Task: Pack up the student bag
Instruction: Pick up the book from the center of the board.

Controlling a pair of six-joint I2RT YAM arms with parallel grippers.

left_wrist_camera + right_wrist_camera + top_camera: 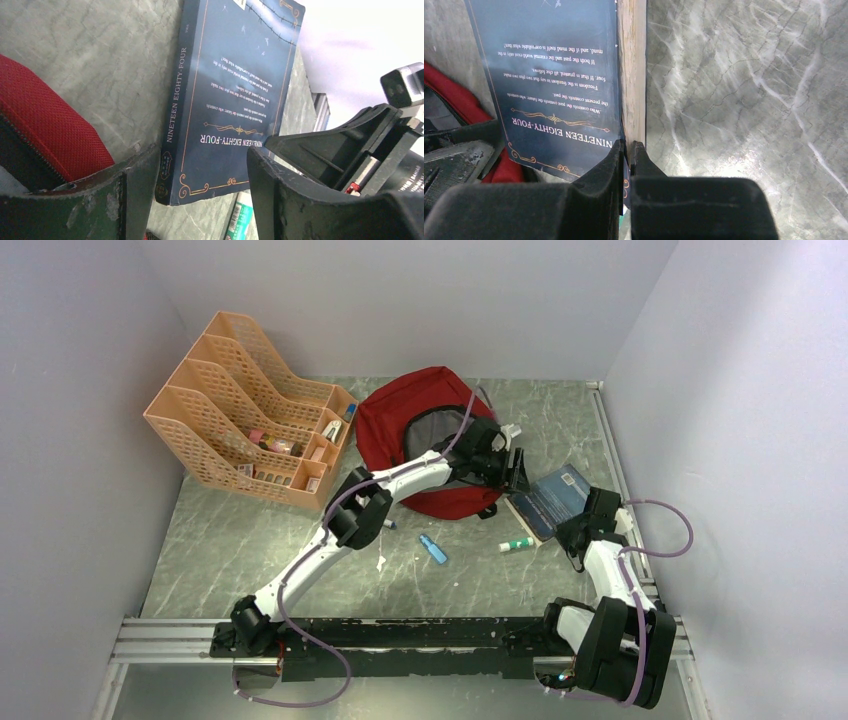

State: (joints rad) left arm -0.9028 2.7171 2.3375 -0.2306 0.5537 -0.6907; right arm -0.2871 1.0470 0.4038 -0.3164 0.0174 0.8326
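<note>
- Top external view, nearest you: a metal rail (400, 638) runs along the near edge of the table (250, 540), with both arm bases (245, 625) bolted to it
- The table is a grey-green marbled slab with pale veins; plain pale walls (420, 300) close it in left, back and right
- Past the rail, on bare slab, lie a blue pen (433, 549) and, to its right and apart from it, a green-and-white glue stick (518, 545)
- Right of the glue stick is a dark blue paperback (552, 495), printed cover up, NINETEEN EIGHTY-FOUR readable in both wrist views; you cannot tell whether it lies flat
- Your right gripper (626, 150) is pinched narrow on the paperback's near corner, a sliver of blue cover between the fingers
- Your left gripper (202, 195) stands wide at the paperback's far side; the spine corner shows in the gap in the left wrist view, but you cannot tell whether a finger touches it
- The student bag (400, 430) lies on the slab at centre back, left of the paperback, red shell with grey lining showing at its mouth; your left arm (320, 550) reaches across its near side
- Farthest left, near the left wall, an orange mesh file rack (240, 410) stands just beside the student bag, small items in its front slots
</note>
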